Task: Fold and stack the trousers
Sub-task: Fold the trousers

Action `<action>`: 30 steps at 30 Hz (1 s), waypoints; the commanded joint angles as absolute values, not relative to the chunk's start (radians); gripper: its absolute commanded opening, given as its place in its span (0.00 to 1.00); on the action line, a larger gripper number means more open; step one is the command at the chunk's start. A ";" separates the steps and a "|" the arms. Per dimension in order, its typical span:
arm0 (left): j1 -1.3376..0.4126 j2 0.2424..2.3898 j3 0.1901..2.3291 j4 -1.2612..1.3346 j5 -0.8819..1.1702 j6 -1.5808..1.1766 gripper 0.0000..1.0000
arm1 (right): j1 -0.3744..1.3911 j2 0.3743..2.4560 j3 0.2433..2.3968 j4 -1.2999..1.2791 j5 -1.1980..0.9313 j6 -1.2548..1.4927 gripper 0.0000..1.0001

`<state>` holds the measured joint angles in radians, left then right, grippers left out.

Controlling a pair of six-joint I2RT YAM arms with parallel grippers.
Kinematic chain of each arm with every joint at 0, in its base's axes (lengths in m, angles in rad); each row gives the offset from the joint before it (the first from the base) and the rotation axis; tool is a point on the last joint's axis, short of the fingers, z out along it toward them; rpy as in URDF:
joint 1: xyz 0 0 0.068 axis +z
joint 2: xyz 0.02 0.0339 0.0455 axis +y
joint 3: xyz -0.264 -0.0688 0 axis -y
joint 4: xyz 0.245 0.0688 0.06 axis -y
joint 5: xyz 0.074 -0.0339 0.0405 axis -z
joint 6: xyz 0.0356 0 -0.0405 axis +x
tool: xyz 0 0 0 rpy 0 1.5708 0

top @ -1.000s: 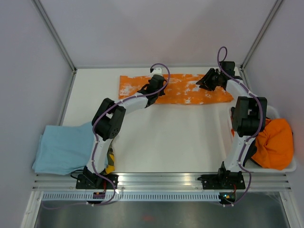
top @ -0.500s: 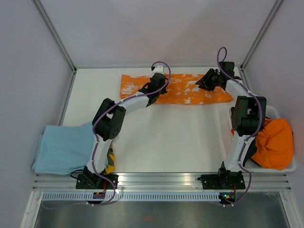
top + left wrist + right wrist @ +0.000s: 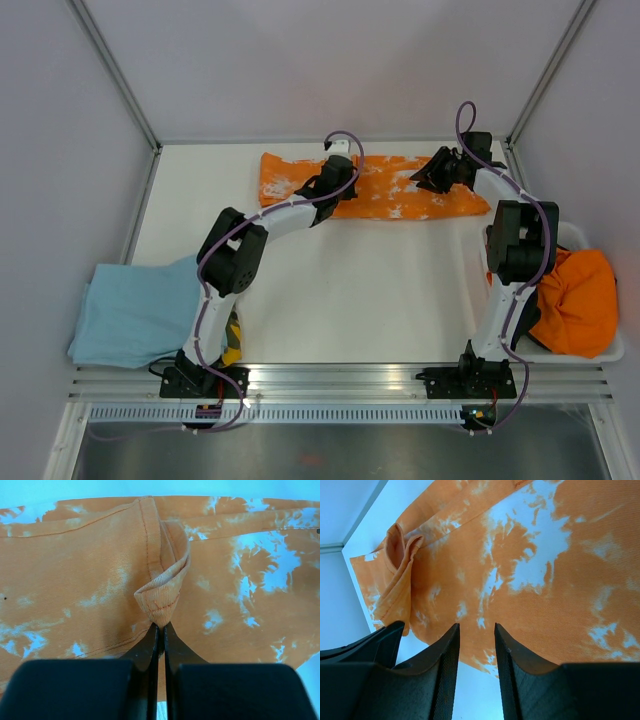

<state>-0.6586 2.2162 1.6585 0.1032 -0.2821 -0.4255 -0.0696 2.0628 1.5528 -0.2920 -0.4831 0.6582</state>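
The trousers (image 3: 395,195), orange with white blotches, lie stretched along the far edge of the table. My left gripper (image 3: 338,172) is over their left half, shut on a pinched fold of the hem (image 3: 160,600) that stands up from the cloth below. The left end of the trousers (image 3: 275,172) is drawn in toward it. My right gripper (image 3: 428,172) hovers over the right half, open, with nothing between its fingers (image 3: 447,650); only the flat cloth (image 3: 530,570) and table show under it. The left gripper's black fingers (image 3: 375,642) show at the edge of the right wrist view.
A light blue folded cloth (image 3: 135,310) lies at the near left by the left arm's base. A white bin (image 3: 610,345) at the right holds a plain orange garment (image 3: 575,300). Grey walls and metal posts (image 3: 118,75) enclose the table.
My left gripper has slid to the right along the far edge, dragging the trousers' left end with it. The right arm has barely moved.
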 commanded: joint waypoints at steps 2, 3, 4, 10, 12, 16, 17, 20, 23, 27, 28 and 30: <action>-0.673 2.227 1.658 0.204 -0.203 -0.443 0.21 | -0.072 2.083 1.598 -0.261 -0.514 0.661 0.41; -0.673 2.226 1.666 0.202 -0.178 -0.440 0.38 | -0.072 2.085 1.601 -0.261 -0.515 0.654 0.41; -0.673 2.223 1.672 0.177 -0.175 -0.437 0.62 | -0.071 2.085 1.608 -0.264 -0.518 0.647 0.41; -0.670 2.117 1.710 0.039 -0.290 -0.387 0.83 | -0.052 2.092 1.672 -0.301 -0.531 0.566 0.52; -0.663 2.054 1.703 -0.007 -0.352 -0.393 0.86 | -0.026 2.098 1.695 -0.304 -0.540 0.551 0.59; -0.598 1.976 1.703 -0.155 -0.362 -0.503 0.90 | 0.063 2.132 1.762 -0.333 -0.548 0.497 0.69; -0.547 1.962 1.700 -0.185 -0.347 -0.537 0.90 | 0.102 2.140 1.785 -0.333 -0.545 0.483 0.73; -0.429 1.904 1.634 -0.265 -0.279 -0.632 0.90 | 0.162 2.177 1.822 -0.330 -0.509 0.474 0.78; -0.314 1.841 1.560 -0.259 -0.198 -0.644 0.90 | 0.198 2.230 1.868 -0.337 -0.456 0.469 0.83; -0.184 1.805 1.476 -0.249 -0.059 -0.563 0.90 | 0.222 2.335 1.954 -0.411 -0.359 0.451 0.85; -0.164 1.810 1.473 -0.253 -0.034 -0.548 0.90 | 0.230 2.350 1.965 -0.414 -0.339 0.451 0.85; -0.115 1.833 1.476 -0.268 0.036 -0.520 0.89 | 0.238 2.377 1.982 -0.417 -0.318 0.452 0.85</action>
<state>-0.1280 1.8309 1.4879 -0.2230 -0.1329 -0.5659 0.2451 2.3363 1.9274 -0.3786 -0.4011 0.4770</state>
